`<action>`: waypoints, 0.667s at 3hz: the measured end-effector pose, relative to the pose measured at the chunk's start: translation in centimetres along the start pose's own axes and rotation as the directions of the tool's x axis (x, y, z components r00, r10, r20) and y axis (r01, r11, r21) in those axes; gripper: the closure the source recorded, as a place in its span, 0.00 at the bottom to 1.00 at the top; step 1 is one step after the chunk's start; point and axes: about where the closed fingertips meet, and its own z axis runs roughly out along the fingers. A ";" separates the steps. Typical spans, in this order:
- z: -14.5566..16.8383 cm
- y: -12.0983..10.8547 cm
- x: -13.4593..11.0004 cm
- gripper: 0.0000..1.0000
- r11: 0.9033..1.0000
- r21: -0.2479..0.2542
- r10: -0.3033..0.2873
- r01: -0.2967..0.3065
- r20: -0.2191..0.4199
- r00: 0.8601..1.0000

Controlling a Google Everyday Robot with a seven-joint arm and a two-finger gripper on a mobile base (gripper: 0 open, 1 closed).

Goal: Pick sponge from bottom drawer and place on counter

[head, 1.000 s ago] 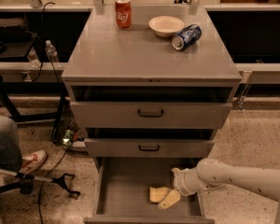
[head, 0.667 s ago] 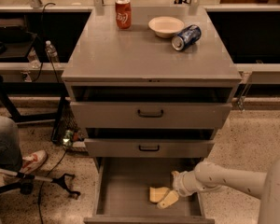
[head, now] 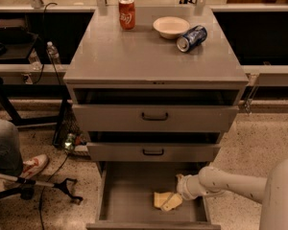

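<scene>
The bottom drawer [head: 116, 201] is pulled open below the two upper drawers. The pale yellow sponge [head: 159, 199] lies on its grey floor, right of the middle. My gripper [head: 174, 201] reaches in from the right at the end of the cream arm [head: 216, 182] and sits at the sponge's right edge, touching or overlapping it. The sponge rests low on the drawer floor. The counter [head: 149, 51] is the flat grey cabinet top above.
On the counter stand a red soda can [head: 127, 13], a white bowl [head: 171, 27] and a blue can on its side [head: 191, 38]. A person's leg and shoe [head: 31, 165] and a black stand are on the floor to the left. Cables lie by the cabinet's left side.
The gripper stays by the sponge in the bottom drawer. The arm's near part has swung further into view at the lower right. The sponge has barely moved.
</scene>
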 end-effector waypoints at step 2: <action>3.8 -3.6 4.0 0.00 0.992 0.076 -0.095 0.099 -0.060 0.994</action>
